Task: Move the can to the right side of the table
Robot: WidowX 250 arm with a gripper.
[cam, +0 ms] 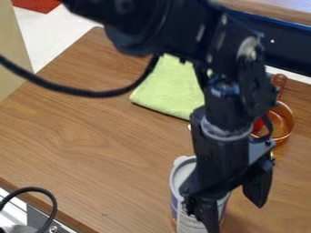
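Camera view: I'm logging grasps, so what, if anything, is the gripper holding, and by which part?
Nothing: the gripper is open at the can, one finger in front of it, the other clear of its side.

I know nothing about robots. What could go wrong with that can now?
The jaws are apart, one overlapping the can in this view, the other off to its right; closing unevenly, they might tip it rather than grip it. The clear amber pan sits farther back on the right, so it could get bumped if the can is carried that way.
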